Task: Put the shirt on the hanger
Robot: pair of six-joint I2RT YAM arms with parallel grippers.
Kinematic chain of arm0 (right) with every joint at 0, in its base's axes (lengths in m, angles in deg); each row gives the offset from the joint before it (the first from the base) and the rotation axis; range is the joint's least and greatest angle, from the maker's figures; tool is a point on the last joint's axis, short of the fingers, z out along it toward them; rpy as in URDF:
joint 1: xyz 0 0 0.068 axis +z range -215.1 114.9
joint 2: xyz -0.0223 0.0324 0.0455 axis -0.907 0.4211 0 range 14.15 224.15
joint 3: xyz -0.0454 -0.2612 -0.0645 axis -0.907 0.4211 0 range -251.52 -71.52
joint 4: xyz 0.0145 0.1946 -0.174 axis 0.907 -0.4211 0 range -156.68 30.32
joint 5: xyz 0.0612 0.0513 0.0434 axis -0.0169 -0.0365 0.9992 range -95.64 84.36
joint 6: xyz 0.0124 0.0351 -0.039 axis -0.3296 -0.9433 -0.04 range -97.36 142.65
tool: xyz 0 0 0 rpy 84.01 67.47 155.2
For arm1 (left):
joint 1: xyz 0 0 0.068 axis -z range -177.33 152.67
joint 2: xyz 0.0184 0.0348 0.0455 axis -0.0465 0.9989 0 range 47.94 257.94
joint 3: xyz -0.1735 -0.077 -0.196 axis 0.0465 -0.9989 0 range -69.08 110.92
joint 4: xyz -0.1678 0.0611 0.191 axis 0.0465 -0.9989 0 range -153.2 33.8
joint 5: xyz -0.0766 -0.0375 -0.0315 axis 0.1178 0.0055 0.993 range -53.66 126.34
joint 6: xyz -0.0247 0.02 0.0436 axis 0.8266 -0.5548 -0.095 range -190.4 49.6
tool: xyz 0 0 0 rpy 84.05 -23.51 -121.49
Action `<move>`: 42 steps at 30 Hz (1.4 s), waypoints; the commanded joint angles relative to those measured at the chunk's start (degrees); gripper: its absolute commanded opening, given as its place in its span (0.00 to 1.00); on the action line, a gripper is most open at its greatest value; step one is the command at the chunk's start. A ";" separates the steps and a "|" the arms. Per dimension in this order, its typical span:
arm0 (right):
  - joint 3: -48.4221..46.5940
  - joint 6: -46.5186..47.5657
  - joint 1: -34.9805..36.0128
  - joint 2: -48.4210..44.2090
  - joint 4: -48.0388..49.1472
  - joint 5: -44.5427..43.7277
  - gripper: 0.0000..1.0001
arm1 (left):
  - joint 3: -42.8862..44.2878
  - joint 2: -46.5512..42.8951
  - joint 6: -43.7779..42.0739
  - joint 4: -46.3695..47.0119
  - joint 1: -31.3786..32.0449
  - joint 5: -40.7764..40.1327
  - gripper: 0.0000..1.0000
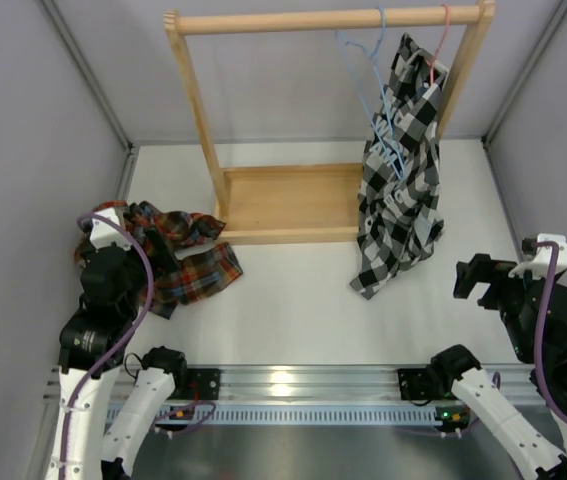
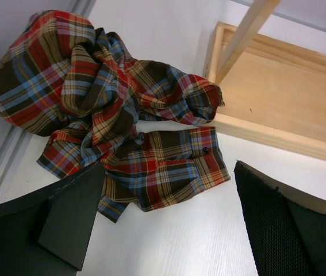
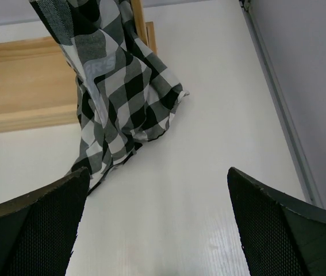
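1. Red, blue and brown checks fill the left wrist view. The plaid shirt (image 2: 111, 109) lies crumpled on the white table (image 1: 293, 310), far left, just beside the base of the wooden rack (image 1: 283, 200).
2. Your left gripper (image 2: 167, 172) hovers over the near edge of the heap, fingers spread wide, nothing between them.
3. Your right gripper (image 1: 478, 280) sits well apart at the near right, also spread wide and empty, looking at the hem of the black-and-white checked shirt (image 1: 400, 190).
4. The light-blue hanger (image 1: 381, 32) hangs by its hook on the rack's top rail, close against that checked shirt. The checked shirt hangs from the pink-red hanger (image 1: 445, 30), so don't mix the two up.
5. The step in hand, as I read it, is the first pick of the plaid shirt. Nothing of the task is done yet.
6. Don't dive into the middle of the bundle, or you'll likely lift a knot. The buttoned cuff (image 2: 203, 150) lies flat nearest you, but the collar is what you really want, and I can't make it out among the folds.
7. Come down on an outer edge and pinch a single layer. Lift slowly and let the cloth fall open under its own weight, so the right arm can find the neck opening.
8. Watch for two things: soft cloth may drag against the rack base, and the blue hanger will probably swing when touched.
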 commanded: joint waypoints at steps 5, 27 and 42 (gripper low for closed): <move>0.69 0.25 0.45 -1.86 4.00 1.07 0.99 | 0.77 -0.64 5.97 2.29 0.19 -12.39 0.98; 8.60 -3.79 0.45 -5.02 17.63 30.34 0.99 | -7.93 44.68 37.61 15.21 -6.74 -29.99 0.98; 10.89 -4.31 0.36 -6.08 19.39 30.96 0.99 | -9.95 35.60 25.06 24.35 -10.36 -18.31 0.00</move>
